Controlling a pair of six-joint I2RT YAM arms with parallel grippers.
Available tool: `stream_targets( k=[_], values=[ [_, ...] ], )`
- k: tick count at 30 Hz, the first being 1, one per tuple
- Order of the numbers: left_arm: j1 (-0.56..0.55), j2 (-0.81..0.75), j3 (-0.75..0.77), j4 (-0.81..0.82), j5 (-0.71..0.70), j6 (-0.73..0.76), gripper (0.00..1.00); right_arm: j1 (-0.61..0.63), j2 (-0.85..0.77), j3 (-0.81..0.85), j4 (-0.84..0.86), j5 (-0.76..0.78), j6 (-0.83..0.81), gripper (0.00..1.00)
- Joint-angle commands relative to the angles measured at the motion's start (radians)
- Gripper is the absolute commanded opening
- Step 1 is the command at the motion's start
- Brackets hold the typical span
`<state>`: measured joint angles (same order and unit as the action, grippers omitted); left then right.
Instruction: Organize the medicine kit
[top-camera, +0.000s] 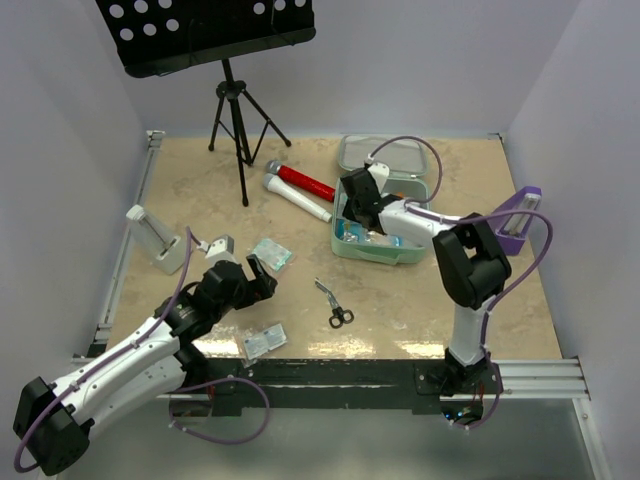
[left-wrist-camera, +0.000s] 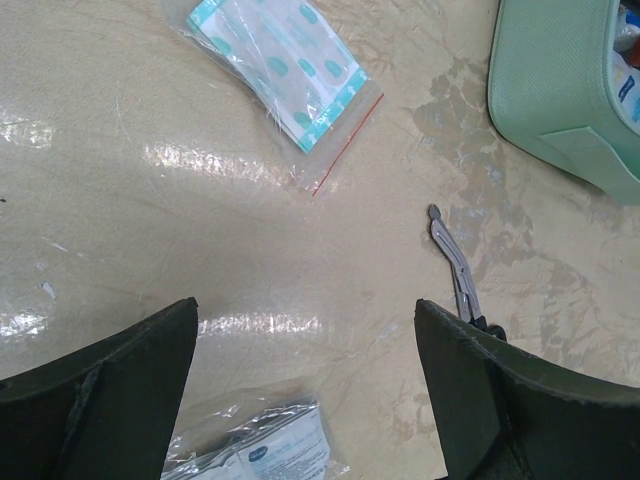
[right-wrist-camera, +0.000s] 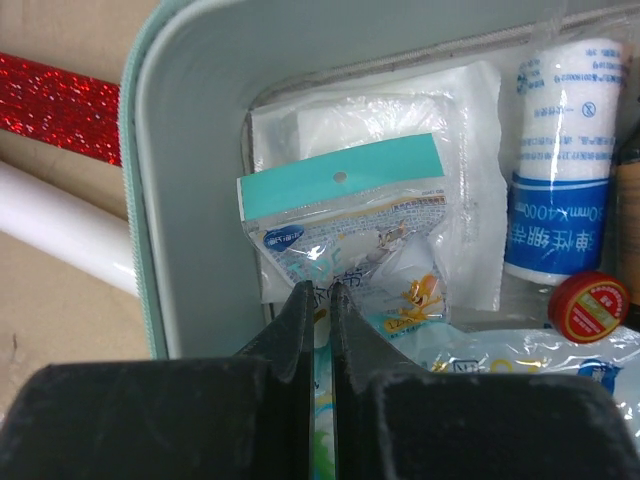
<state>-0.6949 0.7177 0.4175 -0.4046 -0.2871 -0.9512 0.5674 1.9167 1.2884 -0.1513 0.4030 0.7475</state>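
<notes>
Top, left-wrist and right-wrist views. My right gripper (top-camera: 356, 203) is lowered into the medicine kit, a mint-green square plastic box with rounded corners (top-camera: 372, 251). The kit stands on the beige table (top-camera: 420, 310), right of centre, and its matching lid (top-camera: 388, 155) is open behind it.

In the right-wrist view my right gripper (right-wrist-camera: 318, 294) has its fingers pressed together. Their tips are at the lower edge of a clear plastic packet with a teal header (right-wrist-camera: 345, 240), which lies against the kit's left wall (right-wrist-camera: 190, 200). I cannot tell whether they pinch its film. A white gauze roll with a blue label (right-wrist-camera: 565, 160) and a small red round cap (right-wrist-camera: 590, 305) lie to the right of the packet.

My left gripper (top-camera: 255, 280) hangs over bare table with its fingers (left-wrist-camera: 120, 380) wide apart and nothing between them. Beyond it lies a clear zip bag of teal-patterned plasters (left-wrist-camera: 285, 75). Black-handled metal scissors (left-wrist-camera: 455, 275) lie to its right, and a clear printed sachet (left-wrist-camera: 260, 455) lies beneath it.
</notes>
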Motion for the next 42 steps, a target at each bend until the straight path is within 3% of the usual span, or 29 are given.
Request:
stream_targets(
  k=[1, 15, 22, 28, 35, 42],
  values=[
    [0.005, -0.001, -0.008, 0.024, -0.003, -0.008, 0.93, 0.000, 0.018, 0.072, 0.029, 0.040, 0.044, 0.00],
    [0.005, 0.008, -0.006, 0.020, -0.007, -0.003, 0.93, -0.015, 0.131, 0.190, -0.019, 0.100, 0.058, 0.00],
    [0.003, 0.012, -0.005, 0.029, -0.004, -0.003, 0.93, -0.017, 0.071, 0.177, 0.001, 0.022, 0.001, 0.37],
    [0.005, 0.017, 0.003, 0.027, -0.003, -0.003, 0.93, -0.015, -0.022, 0.144, -0.001, -0.021, -0.010, 0.52],
    [0.005, 0.000, 0.032, -0.013, -0.056, 0.006, 0.95, -0.009, -0.229, 0.003, 0.010, -0.046, -0.111, 0.56],
    [0.031, 0.127, 0.113, 0.006, -0.069, 0.026, 0.95, 0.034, -0.473, -0.303, 0.120, -0.039, -0.249, 0.48]
  ],
)
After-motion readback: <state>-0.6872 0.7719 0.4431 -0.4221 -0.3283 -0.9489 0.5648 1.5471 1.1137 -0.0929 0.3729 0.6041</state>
